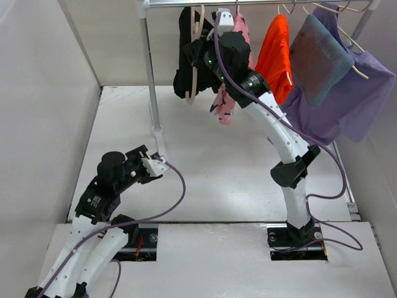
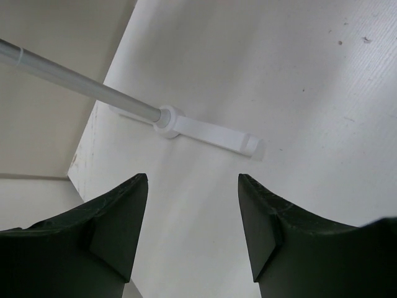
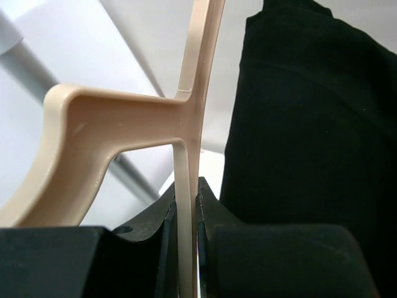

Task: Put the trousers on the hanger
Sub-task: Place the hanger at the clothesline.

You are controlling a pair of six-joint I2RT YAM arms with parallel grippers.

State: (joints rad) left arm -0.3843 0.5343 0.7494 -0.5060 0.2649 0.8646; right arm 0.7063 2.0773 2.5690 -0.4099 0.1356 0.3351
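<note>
Only the right wrist view shows the right gripper [image 3: 187,217] pinching the hanger [image 3: 118,118] beside the trousers [image 3: 310,136]; the left gripper [image 2: 193,205] gapes.

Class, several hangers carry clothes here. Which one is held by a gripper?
The beige hanger with the black trousers, leftmost; the fingers of the right gripper clamp it.

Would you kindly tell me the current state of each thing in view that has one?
trousers: draped on the hanger, hanging.
hanger: upright, clamped by the right tool.
right tool: shut on the hanger.
left tool: open, empty.
orange garment: hanging.
</note>
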